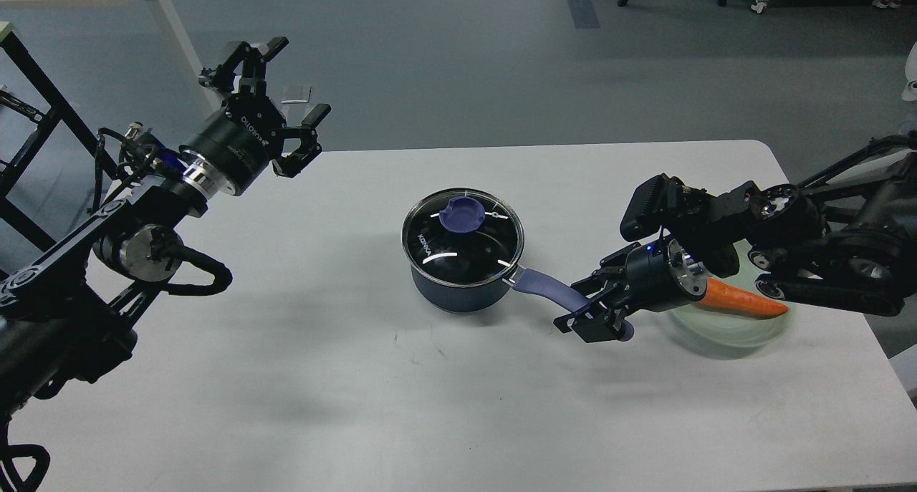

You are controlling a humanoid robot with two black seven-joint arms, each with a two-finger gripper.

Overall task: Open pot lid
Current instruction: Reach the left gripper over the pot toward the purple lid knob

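Observation:
A dark blue pot stands mid-table with its glass lid on, a blue knob at the lid's top. Its blue handle points right and toward me. My right gripper is low at the handle's outer end, with its fingers above and below the handle, a small gap still showing. My left gripper is open and empty, raised beyond the table's far left edge, well away from the pot.
A pale green plate with an orange carrot sits right of the pot, partly behind my right wrist. A black frame stands at the far left. The table's near half is bare white surface.

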